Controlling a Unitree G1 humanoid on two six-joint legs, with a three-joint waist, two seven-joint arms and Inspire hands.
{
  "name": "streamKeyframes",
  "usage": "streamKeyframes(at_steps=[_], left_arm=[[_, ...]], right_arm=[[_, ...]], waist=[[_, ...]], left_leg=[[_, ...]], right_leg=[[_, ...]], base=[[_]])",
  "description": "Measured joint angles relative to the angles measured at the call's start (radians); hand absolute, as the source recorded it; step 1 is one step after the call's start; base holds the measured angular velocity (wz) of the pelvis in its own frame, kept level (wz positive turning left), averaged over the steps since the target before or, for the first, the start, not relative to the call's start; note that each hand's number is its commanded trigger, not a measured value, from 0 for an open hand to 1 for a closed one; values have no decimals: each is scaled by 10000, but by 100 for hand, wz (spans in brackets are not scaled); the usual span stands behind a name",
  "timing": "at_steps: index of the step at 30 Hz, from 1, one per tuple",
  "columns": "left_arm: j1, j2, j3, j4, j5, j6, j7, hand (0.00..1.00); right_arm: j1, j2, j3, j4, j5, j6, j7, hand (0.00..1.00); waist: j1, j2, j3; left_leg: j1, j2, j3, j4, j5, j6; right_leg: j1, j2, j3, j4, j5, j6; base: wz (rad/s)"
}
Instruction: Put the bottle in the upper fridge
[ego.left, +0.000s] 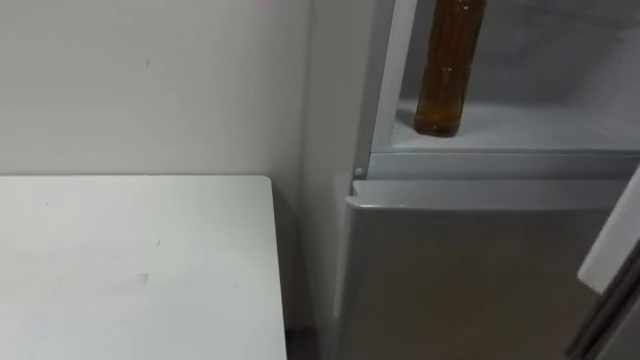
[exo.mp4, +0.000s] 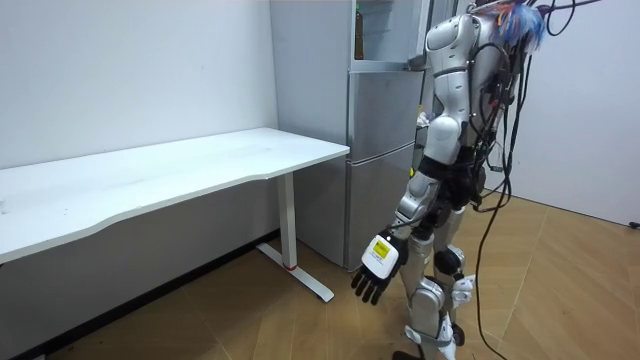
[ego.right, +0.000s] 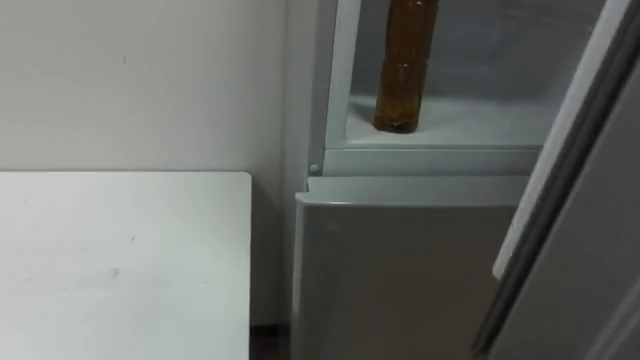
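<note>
An amber bottle (ego.left: 449, 70) stands upright on the white shelf (ego.left: 545, 125) of the open upper fridge compartment, near its left wall; its top is cut off by the picture. The right eye view shows the same bottle (ego.right: 404, 72). In the room view I stand facing the grey fridge (exo.mp4: 380, 150), close to it. My left hand (exo.mp4: 377, 268) hangs low beside my leg with fingers straight and holds nothing.
The upper fridge door (ego.right: 560, 190) stands partly open at my right. The lower fridge door (ego.left: 470, 270) is closed. A white table (ego.left: 130, 260) stands against the wall to the left of the fridge, with a narrow gap between them.
</note>
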Motion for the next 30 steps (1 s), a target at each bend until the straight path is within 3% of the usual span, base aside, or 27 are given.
streamKeyframes(at_steps=[11,15,24,30], left_arm=[[-67,28,-253,376,23,-13,81,0],[-124,46,-453,434,24,-13,58,0],[-228,28,-644,463,240,-16,0,0],[-343,25,-894,674,238,-64,-1,0]], right_arm=[[-328,1,1127,-99,-760,-24,699,0],[-329,1,1446,-98,-789,-15,1148,0],[-541,0,1984,-92,-838,-13,1961,0],[-553,1,2935,-83,-791,-12,2583,0]], waist=[[35,40,77],[213,-7,106],[523,27,96],[716,39,80]], left_leg=[[6,13,2,4,0,0],[-4,7,1,5,0,0],[-14,10,-21,49,0,0],[25,7,-115,118,0,0]], right_leg=[[8,10,15,9,3,-5],[6,2,7,-2,3,-5],[22,3,-5,-20,3,-6],[146,-19,-87,-38,7,-9]], base=[[0],[0],[0],[5]])
